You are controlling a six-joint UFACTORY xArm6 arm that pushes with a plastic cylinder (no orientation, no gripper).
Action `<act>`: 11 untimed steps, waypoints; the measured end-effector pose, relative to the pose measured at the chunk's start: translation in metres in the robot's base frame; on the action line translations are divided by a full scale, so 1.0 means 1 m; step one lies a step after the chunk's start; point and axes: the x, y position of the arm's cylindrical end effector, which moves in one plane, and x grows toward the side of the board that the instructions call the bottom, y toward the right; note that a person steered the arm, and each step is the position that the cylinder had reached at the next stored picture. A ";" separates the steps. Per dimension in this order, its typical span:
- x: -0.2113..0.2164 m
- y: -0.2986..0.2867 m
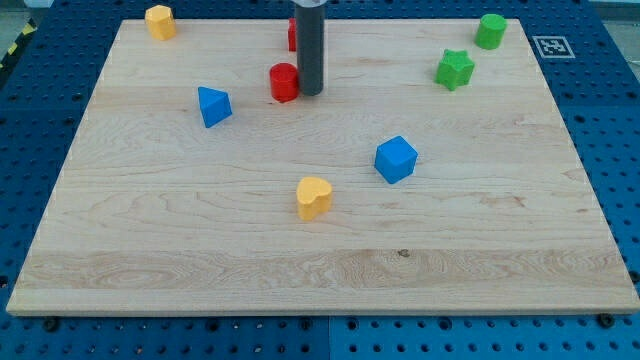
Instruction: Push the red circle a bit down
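Observation:
The red circle [284, 82] is a short red cylinder in the upper middle of the wooden board [320, 270]. My tip [310, 93] is the lower end of the dark rod, and it stands right beside the red circle's right edge, touching or nearly touching it. A second red block [292, 34] shows only as a sliver behind the rod, above the red circle; its shape is hidden.
A blue triangle [213, 106] lies left of the red circle. A blue cube [396, 159] and a yellow heart [313, 197] lie below it. A yellow block [159, 21] is at top left. A green star [455, 69] and green cylinder [490, 31] are at top right.

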 end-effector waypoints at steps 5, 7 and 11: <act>-0.041 -0.052; -0.057 -0.111; -0.046 -0.132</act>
